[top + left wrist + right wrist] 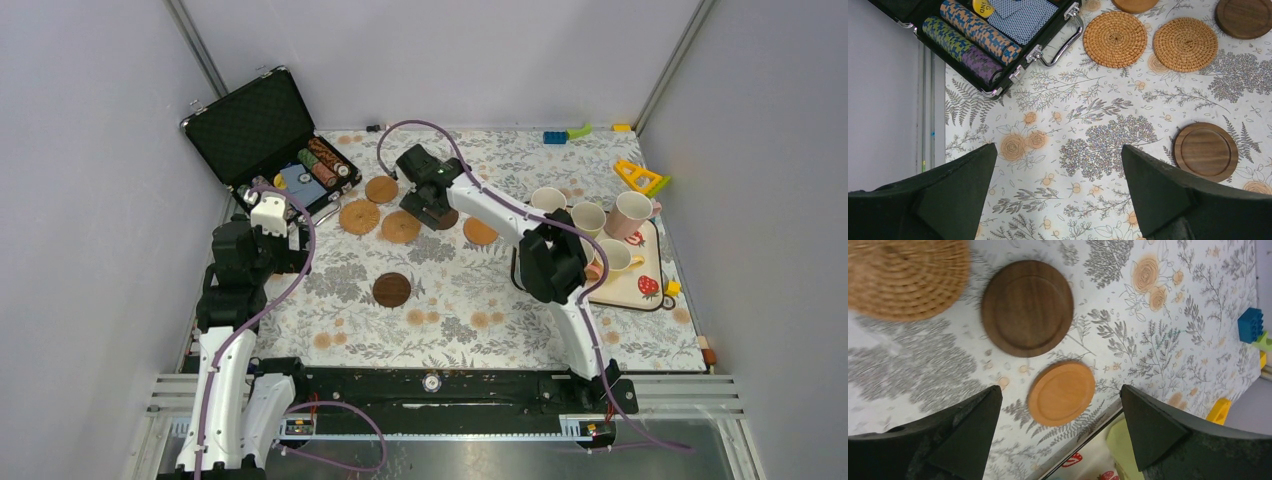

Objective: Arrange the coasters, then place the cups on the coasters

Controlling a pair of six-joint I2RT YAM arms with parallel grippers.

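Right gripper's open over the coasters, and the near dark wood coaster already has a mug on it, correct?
No: the near dark wood coaster is bare. The top view shows the mugs over at the strawberry tray on the right. The right gripper is open over the coasters, as you said.

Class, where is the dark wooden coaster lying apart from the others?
In the top view, the dark wooden coaster lies alone left of centre, on the near side of the two woven coasters.

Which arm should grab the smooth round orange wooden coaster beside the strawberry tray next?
Right: the open right hand hangs just above the smooth round orange wooden coaster; the left hand sits far off by the black poker chip case.
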